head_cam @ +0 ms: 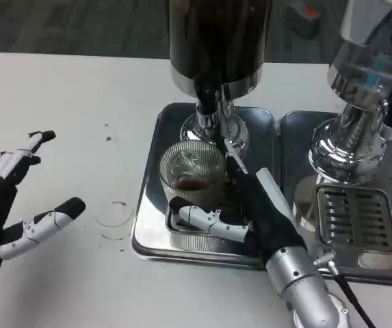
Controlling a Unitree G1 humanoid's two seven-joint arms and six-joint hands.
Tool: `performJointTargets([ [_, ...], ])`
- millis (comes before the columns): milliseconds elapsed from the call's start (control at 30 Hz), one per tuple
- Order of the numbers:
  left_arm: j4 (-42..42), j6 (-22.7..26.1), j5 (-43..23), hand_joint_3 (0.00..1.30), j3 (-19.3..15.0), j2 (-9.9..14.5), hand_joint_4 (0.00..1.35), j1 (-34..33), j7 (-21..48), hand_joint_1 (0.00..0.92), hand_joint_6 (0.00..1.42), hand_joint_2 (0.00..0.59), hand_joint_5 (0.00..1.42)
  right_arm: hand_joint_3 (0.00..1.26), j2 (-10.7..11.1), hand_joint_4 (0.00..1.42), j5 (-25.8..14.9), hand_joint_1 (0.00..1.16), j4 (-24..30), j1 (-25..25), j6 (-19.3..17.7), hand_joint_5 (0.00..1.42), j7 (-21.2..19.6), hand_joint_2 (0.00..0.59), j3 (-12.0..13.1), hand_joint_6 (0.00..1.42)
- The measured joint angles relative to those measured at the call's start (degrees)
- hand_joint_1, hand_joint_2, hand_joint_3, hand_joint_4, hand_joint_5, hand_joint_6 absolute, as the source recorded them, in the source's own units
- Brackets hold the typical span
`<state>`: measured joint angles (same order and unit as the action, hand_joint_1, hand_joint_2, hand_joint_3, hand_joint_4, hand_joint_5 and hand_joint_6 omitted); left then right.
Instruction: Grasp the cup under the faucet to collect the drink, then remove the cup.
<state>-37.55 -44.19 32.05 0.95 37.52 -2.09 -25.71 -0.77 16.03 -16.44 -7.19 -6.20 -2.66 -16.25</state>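
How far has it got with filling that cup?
The cup stands on the tray under the faucet, a little dark drink in its bottom. The right hand is open beside it. Left to do: taking the cup away. The left hand waits open.

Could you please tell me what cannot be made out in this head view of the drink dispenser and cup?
- Dark drink dispenser: its top is cut off by the upper edge.
- Ribbed clear glass cup: its lower right side is hidden behind the right hand.
- Left hand: its wrist is cut off by the left edge.
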Motion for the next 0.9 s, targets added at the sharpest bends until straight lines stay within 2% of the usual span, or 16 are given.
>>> performJointTargets([
  [200,0.55,0.18,-0.20,0.16,0.08,-0.35,0.09,0.52,0.04,0.000,0.15,0.126,0.27,0.00,-0.32,0.00,0.11,0.86,-0.84,-0.81,-0.02,0.00,0.13,0.189,-0.21,0.11],
  [333,1.04,0.25,-0.33,0.17,0.07,-0.42,0.09,1.31,0.31,0.000,0.16,0.125,0.27,0.00,-0.54,0.03,0.10,0.87,-1.05,-1.07,-0.01,0.05,0.08,0.193,-0.12,0.16],
  [567,1.53,0.42,-0.42,0.17,0.07,-0.56,0.08,1.82,0.57,0.000,0.16,0.125,0.27,0.15,-1.29,0.15,0.05,0.91,-1.33,-1.14,0.00,0.15,-0.61,0.200,0.28,0.25],
  [900,2.27,0.55,-0.78,0.17,0.06,-0.57,0.07,2.07,0.60,0.000,0.16,0.125,0.27,0.26,-2.37,0.26,-0.10,0.94,-1.67,-1.17,0.00,0.24,-2.11,0.211,0.77,0.33],
])
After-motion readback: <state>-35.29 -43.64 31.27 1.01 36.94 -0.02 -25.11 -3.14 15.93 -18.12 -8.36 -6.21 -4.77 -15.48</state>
